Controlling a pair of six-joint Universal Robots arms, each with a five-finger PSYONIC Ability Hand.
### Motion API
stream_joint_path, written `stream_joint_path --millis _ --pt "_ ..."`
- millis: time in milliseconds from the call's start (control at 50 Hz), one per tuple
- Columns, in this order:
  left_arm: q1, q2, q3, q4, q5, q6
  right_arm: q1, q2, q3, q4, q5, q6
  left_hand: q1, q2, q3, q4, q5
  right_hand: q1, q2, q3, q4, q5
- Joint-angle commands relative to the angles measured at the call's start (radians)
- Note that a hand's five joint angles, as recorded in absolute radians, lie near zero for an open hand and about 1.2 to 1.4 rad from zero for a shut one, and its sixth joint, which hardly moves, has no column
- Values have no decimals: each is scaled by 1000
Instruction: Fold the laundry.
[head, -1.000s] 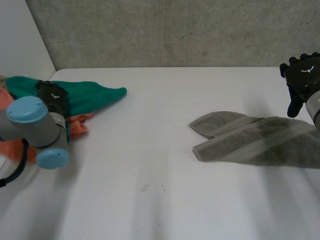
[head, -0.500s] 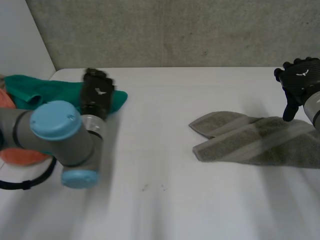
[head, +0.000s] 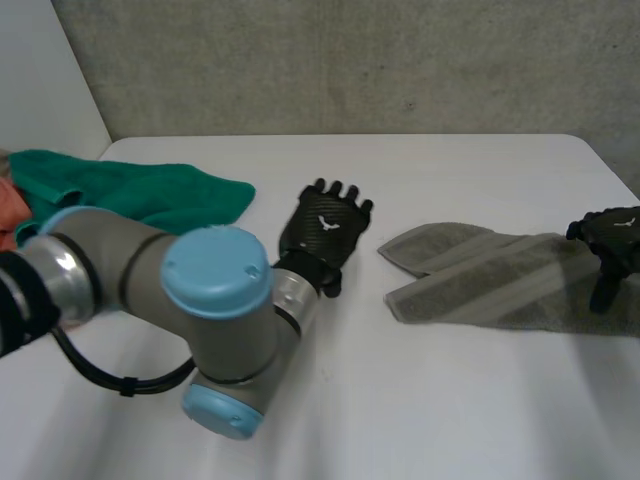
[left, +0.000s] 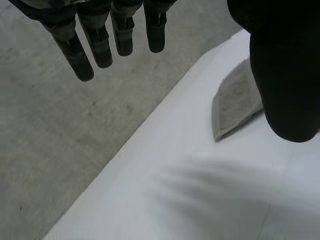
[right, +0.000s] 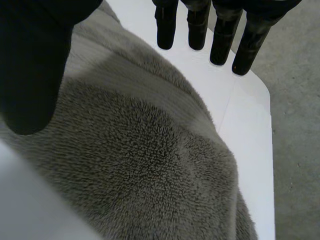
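Our left hand, fingers straight and empty, hangs left of the grey towel, our right hand, likewise spread, over its right part, probably to seize both ends.

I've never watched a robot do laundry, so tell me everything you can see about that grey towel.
The grey towel is a fluffy, terry-looking cloth with paler stripes, lying flat on the white table, loosely folded into two overlapping bands. The open right hand is over its right end; contact is unclear. The left hand is apart from it.
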Motion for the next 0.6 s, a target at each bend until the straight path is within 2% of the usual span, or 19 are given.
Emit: stream_joint_path --millis 20,80,200,340,420,500,600 --pt "98 112 -99 -8 0 -56 4 80 -6 -133 0 6 -29 -21 -32 -22 -27 728 711 714 698 696" --pt "111 156 -135 -8 0 -59 6 91 -19 -132 3 0 -32 -24 -35 -25 -30 1185 1168 1172 1155 1153" --pt "182 247 -205 -6 3 -59 54 71 -24 -132 1 9 -35 -27 -38 -28 -33 1186 1170 1173 1156 1154" --pt "271 360 -244 -6 3 -59 323 -27 -20 -141 -25 40 -44 -35 -46 -36 -42 1186 1170 1173 1156 1154" --pt "331 425 -251 -6 2 -61 470 -65 -20 -142 -69 72 -44 -36 -46 -36 -42 1186 1170 1173 1156 1154" --pt "369 477 -259 -5 2 -74 605 -58 -27 -148 -103 112 -44 -36 -46 -36 -42 1186 1170 1173 1156 1154" --pt "371 491 -261 -6 2 -94 748 14 -36 -219 -115 164 -44 -36 -46 -36 -42 1186 1170 1173 1156 1154"
